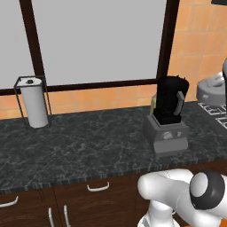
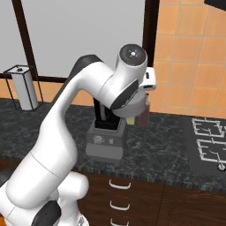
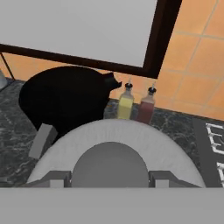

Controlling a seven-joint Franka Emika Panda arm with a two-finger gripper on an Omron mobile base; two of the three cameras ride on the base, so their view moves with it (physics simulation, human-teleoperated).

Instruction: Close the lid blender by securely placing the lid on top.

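Looking across the dark counter [image 1: 80, 146], I see the blender [image 1: 168, 115] at centre right of the left base frame, its black jar open on top, so the closing is not yet done. Lower middle of the hand frame, the lid [image 3: 116, 151] sits against the gripper [image 3: 109, 178] with a finger [image 3: 57, 178] at each side of its knob; I judge it gripped, carried above and just right of the jar. Lowering and seating remain, clear of two bottles [image 3: 135, 105] behind.
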